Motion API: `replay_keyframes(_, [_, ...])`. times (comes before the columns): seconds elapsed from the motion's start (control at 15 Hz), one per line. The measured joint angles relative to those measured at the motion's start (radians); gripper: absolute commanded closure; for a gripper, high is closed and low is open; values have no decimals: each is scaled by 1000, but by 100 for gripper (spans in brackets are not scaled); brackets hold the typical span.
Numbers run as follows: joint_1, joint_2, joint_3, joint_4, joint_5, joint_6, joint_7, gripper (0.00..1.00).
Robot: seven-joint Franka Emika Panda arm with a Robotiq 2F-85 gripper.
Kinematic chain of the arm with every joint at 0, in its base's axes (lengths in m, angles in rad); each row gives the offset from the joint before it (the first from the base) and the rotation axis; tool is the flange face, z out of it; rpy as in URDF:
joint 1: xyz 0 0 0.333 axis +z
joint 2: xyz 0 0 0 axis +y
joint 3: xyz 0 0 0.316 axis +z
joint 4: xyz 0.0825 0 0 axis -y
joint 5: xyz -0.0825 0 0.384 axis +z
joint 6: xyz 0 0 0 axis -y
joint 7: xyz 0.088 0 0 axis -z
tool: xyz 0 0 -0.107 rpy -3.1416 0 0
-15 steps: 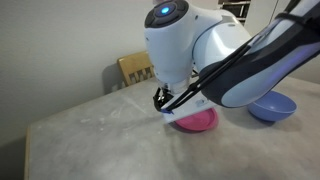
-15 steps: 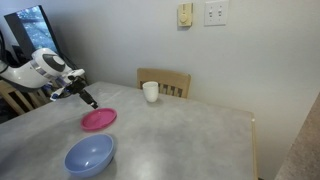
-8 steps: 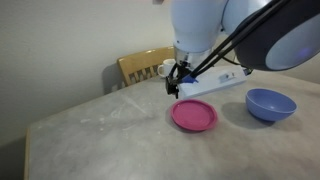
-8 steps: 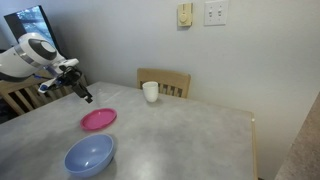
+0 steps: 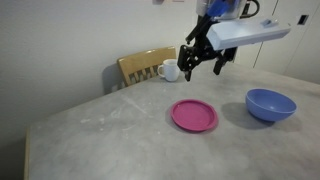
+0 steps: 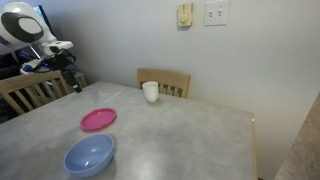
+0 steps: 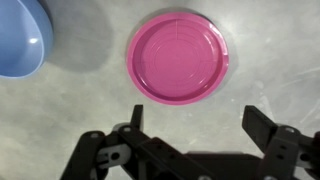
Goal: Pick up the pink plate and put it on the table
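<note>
Plate (image 7: 180,58) flat on table (image 7: 70,115); bowl (image 7: 15,35) at its 10 o'clock in wrist view. Gripper (image 7: 195,120) hangs above, fingers (image 7: 262,128) spread wide and empty.

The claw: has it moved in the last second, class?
Yes. In an exterior view the claw has risen: it hung just over the pink plate, which lies unmoved on the table, and now stands well above it.

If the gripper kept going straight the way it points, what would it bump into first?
Probably the pink plate, or the table right beside its near rim; I can't tell which from this height. The open gripper points down at them with nothing in between.
</note>
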Motion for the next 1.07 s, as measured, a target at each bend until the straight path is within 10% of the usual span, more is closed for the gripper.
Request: replay_keyframes(1.07, [-33,-75,30,-35,116,-37,-123,0])
